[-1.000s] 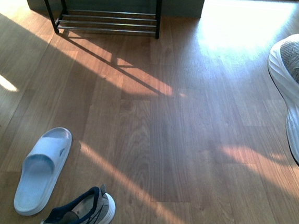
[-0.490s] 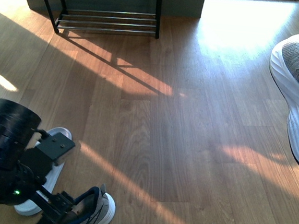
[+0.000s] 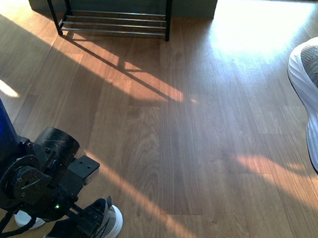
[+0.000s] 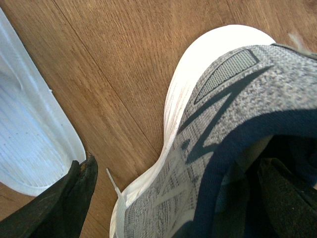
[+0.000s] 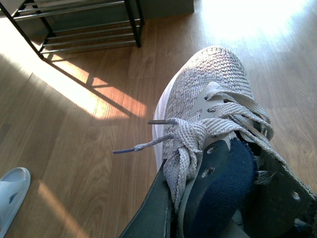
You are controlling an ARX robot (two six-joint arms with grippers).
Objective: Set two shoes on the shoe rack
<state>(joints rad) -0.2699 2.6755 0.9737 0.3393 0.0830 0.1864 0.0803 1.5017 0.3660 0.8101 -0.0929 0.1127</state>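
Wooden plank flooring [image 3: 202, 128], warm brown and striped with sunlight, is filling most of the front view. At its far end the open shoe rack of black metal uprights and thin silver rods [image 3: 114, 23] is standing against the wall. The bulky black left arm [image 3: 31, 180] is reaching down at the near left.

Well apart from the rack, at the right edge, a raised grey knit sneaker with a white sole [image 3: 317, 94] is hanging tilted off the floor. The right gripper [image 5: 218, 198] is clamping it at the navy collar and tongue, laces trailing loose.

A second grey knit sneaker with a navy collar [image 3: 102, 222] is lying on the floor under the left arm. The left gripper [image 4: 178, 166] is spread wide across the sneaker's side wall (one dark finger [image 4: 74, 198] outside and clear of the sole, the other seemingly inside the opening).

Just beside that sneaker a pale blue foam slide sandal [image 4: 29, 144] is lying flat, mostly hidden by the arm in the front view.
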